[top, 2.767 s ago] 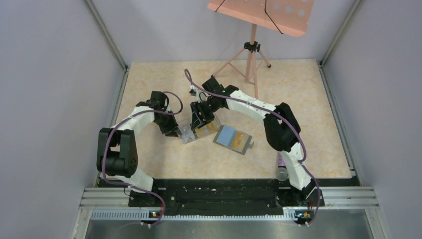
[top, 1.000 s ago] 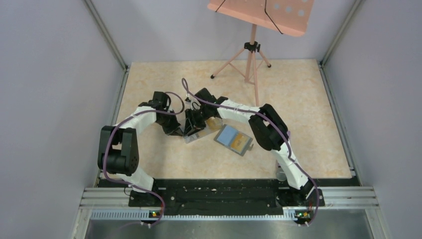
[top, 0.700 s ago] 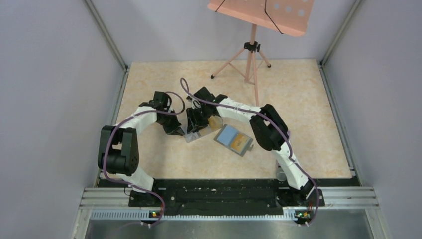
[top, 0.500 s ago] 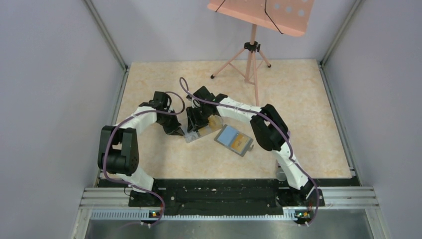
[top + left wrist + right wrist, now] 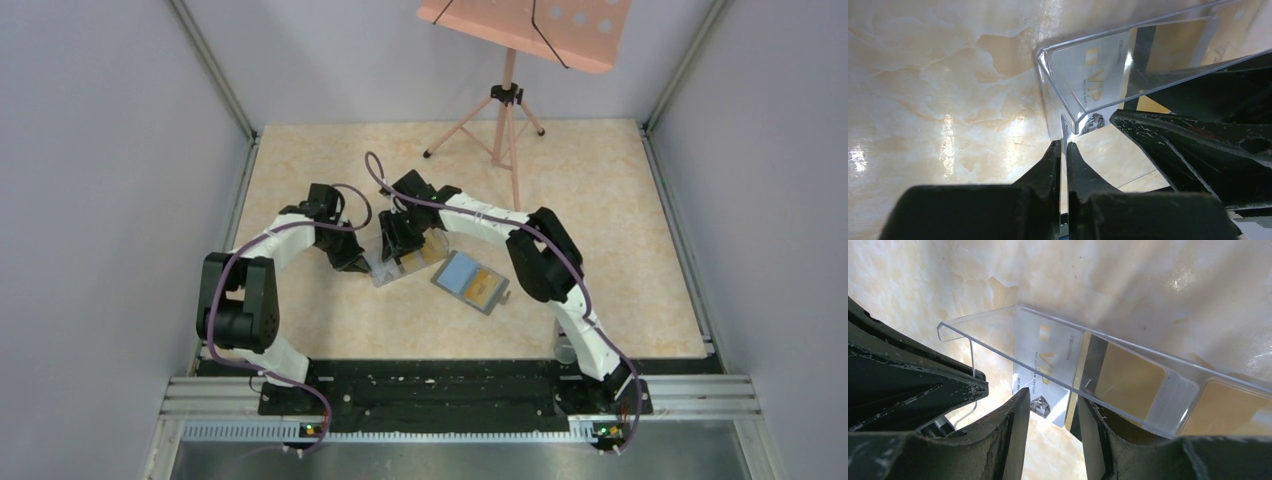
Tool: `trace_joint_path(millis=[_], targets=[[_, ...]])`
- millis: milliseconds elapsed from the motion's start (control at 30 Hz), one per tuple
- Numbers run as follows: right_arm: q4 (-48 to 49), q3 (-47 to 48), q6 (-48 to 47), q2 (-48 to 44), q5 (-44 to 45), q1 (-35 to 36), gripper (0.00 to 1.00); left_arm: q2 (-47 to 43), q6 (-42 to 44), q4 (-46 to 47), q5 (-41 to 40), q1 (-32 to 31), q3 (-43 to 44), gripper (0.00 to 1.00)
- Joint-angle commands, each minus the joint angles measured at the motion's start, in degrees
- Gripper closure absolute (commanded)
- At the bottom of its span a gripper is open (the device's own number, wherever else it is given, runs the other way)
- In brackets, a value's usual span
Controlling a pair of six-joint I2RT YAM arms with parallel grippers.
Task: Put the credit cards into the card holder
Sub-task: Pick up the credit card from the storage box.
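Credit cards [image 5: 1048, 360]: may slip inside clear box [image 5: 1148, 60], with right jaws apart around one, left jaws pinching box rim.

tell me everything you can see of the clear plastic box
The clear plastic box is a thin-walled transparent tray lying on the marbled table beside the card holder. Inside lie a whitish card and orange cards. The left pincer is shut on its corner wall; the right pincer stands open around the whitish card's edge.

Glossy clear plastic box [image 5: 993, 337], shiny marbled tabletop [image 5: 948, 75].
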Motion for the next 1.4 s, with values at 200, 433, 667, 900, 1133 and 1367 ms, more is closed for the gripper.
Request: trace_joint_path(millis=[200,433,667,900,1133,1367], targets=[[-3.0,-2.0,0.5,0.4,-3.3,-0.9,0.58,0.3,-0.9,2.2,2.3,-1.1,-0.8,1.00],[-3.7,-1.9,1.7,2.3,-5.3,-0.7,0.59,0.6,-1.4,2.7,2.7,-1.6,-0.2,1.00],[-4.0,-1.4,-0.8,0.3,-2.9,0.1,0.59,-0.6,-1.8,2.7,2.0,-1.9,-0.4,1.00],[-5.2,-0.5,-2.7,1.3,0.0,1.3,0.52,-0.6,-1.5,2.5,2.1,-1.9,-0.4,1.00],[-7.5,1.0,-3.5,1.9,5.9,1.3,0.47,-0.7,-1.1,2.2,2.1,-1.9,-0.7,1.00],[-8.3,2.3,-2.7,4.8,0.6,1.4,0.48,-0.7,-1.1,2.3,2.6,-1.9,-0.1,1.00]])
